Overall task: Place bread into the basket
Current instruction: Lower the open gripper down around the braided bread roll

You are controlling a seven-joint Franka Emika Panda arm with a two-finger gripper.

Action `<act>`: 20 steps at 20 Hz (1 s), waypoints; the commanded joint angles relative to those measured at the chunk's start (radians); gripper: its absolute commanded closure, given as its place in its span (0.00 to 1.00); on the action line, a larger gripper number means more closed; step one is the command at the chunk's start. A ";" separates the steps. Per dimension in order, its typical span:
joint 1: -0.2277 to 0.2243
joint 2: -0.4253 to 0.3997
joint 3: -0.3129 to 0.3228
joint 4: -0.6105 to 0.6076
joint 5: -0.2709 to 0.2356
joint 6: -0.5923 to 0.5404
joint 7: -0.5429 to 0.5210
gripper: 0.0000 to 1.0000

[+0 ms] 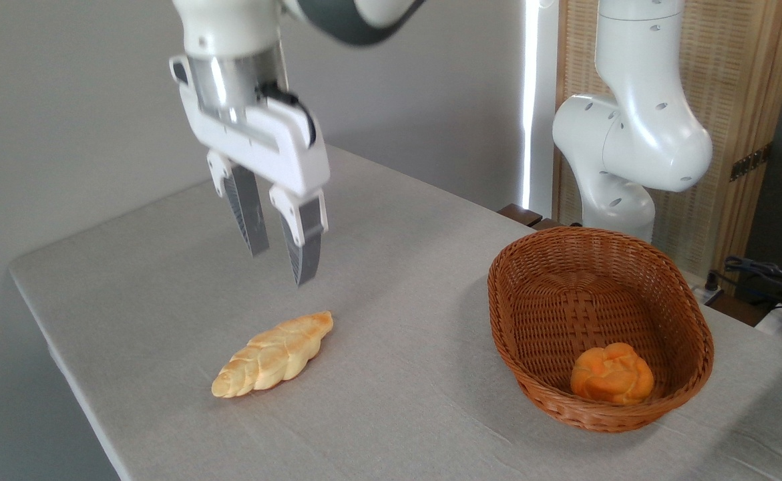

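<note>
— Where was the bread [272,355]?

— It lay flat on the table [163,267], just below the pincer [280,266] and not touching it. The pincer hung in the air, spread wide, holding nothing. The basket [688,314] stood well apart to its right, with a round bun [612,375] already inside.

— What could have gone wrong?

— I think the loaf lay diagonal to the fingers, so they could have closed on a tapered tip, and the bread might have slipped or turned.
</note>
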State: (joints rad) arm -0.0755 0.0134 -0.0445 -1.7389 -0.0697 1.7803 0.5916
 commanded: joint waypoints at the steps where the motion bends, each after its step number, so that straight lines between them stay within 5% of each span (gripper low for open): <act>1: -0.006 -0.004 -0.006 -0.088 -0.018 0.059 -0.027 0.00; 8: -0.014 0.034 -0.052 -0.226 -0.016 0.284 -0.059 0.00; 20: -0.013 0.056 -0.054 -0.258 0.001 0.347 -0.058 0.00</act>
State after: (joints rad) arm -0.0883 0.0681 -0.0995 -1.9775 -0.0728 2.0779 0.5435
